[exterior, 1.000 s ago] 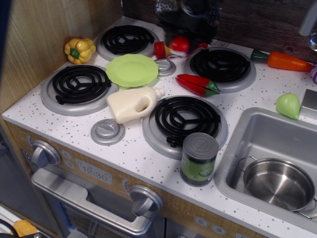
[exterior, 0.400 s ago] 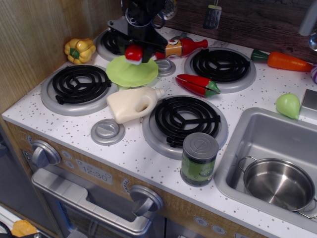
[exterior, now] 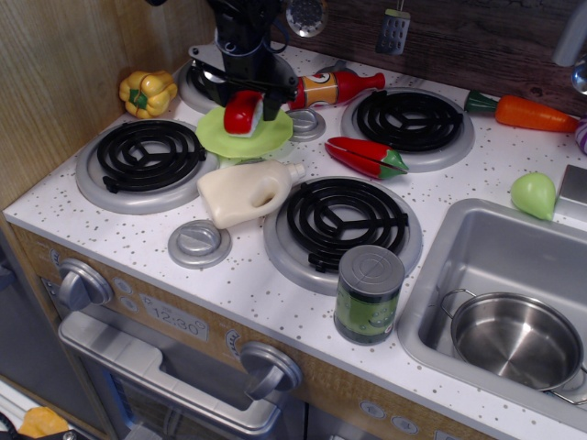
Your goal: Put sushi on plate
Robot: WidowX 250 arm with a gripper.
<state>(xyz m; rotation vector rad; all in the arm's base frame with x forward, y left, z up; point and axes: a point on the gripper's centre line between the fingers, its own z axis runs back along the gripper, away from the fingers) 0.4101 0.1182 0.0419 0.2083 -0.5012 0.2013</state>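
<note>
Released between my gripper's [exterior: 246, 108] open dark fingers, the sushi [exterior: 242, 113] sits tilted, red top facing the camera, its white base showing beside the right finger. It appears at the middle of the lime-green plate [exterior: 273, 135]; whether it touches the plate surface I cannot tell. My arm rises out of the top edge and blocks most of the rear-left burner [exterior: 198, 84]. The plate's front edge is overlapped by the cream detergent jug [exterior: 246, 192] lying on its side. Behind the plate, the ketchup bottle [exterior: 335, 88] lies flat; its label shows a tomato, but no words are readable. A small grey disc [exterior: 307, 123] sits just beside the plate's right rim, and the red chili pepper [exterior: 365, 155] lies farther right. The green can [exterior: 368, 293] near the front carries a label too blurred to read. On the oven panel a clock print [exterior: 174, 321] reads 12:30.
</note>
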